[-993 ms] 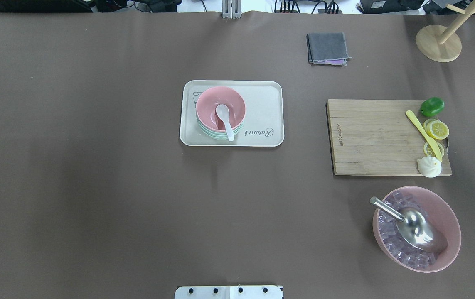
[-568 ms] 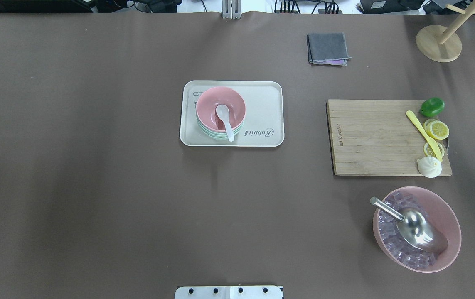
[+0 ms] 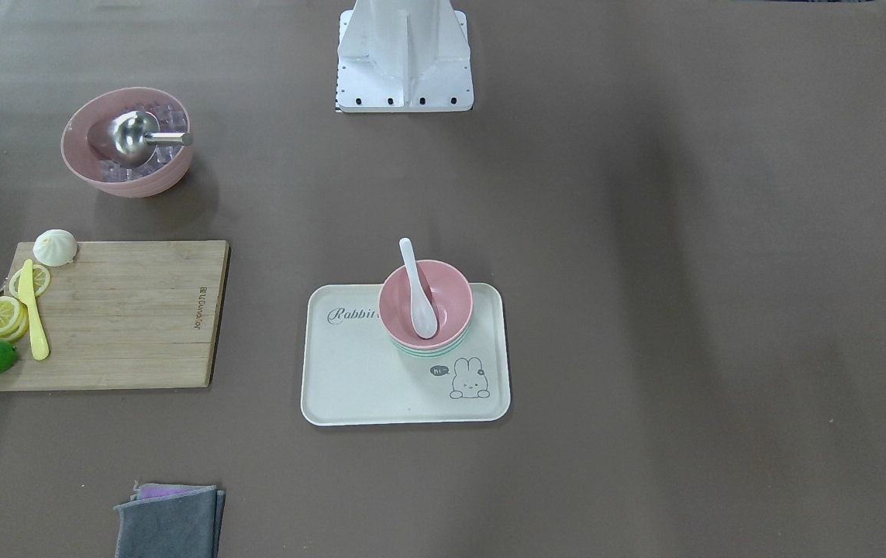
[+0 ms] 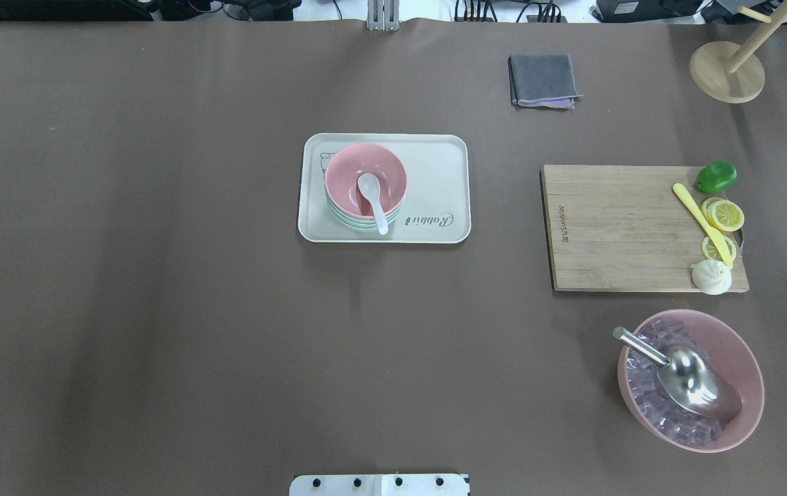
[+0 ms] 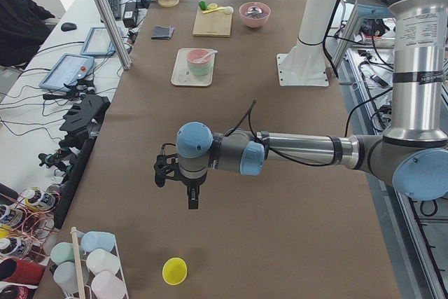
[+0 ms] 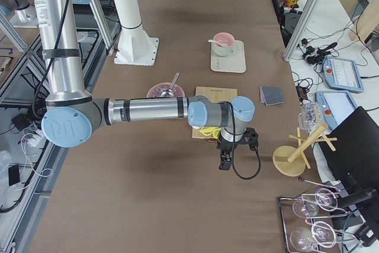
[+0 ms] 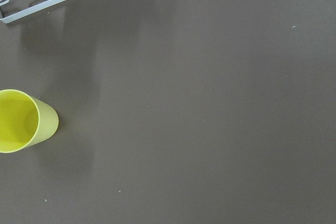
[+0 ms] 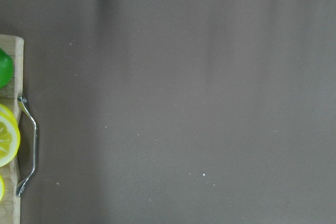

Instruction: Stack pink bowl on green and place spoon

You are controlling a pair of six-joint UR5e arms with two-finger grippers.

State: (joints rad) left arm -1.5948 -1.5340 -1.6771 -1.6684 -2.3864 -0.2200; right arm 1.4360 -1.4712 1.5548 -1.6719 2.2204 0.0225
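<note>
The small pink bowl (image 4: 346,171) sits nested on top of the pale green bowls (image 4: 353,224) on the left part of a cream tray (image 4: 434,172). The white spoon (image 4: 371,196) lies in the pink bowl, its handle over the near rim. The front view shows the same: pink bowl (image 3: 452,298), spoon (image 3: 418,294), green bowls (image 3: 429,350), tray (image 3: 365,380). My left gripper (image 5: 192,201) hangs over bare table far from the tray. My right gripper (image 6: 224,163) hangs beyond the cutting board. Both show only in side views, so I cannot tell their state.
A wooden cutting board (image 4: 620,227) holds a lime (image 4: 715,177), lemon slices and a yellow knife (image 4: 703,224). A large pink bowl (image 4: 744,358) holds ice and a steel scoop (image 4: 689,375). A grey cloth (image 4: 543,80) and a wooden stand (image 4: 727,72) sit far back. A yellow cup (image 7: 21,121) lies below the left wrist.
A dark part of the right arm at the overhead view's right edge has moved out of that view. The bowls, spoon and tray have not moved.
</note>
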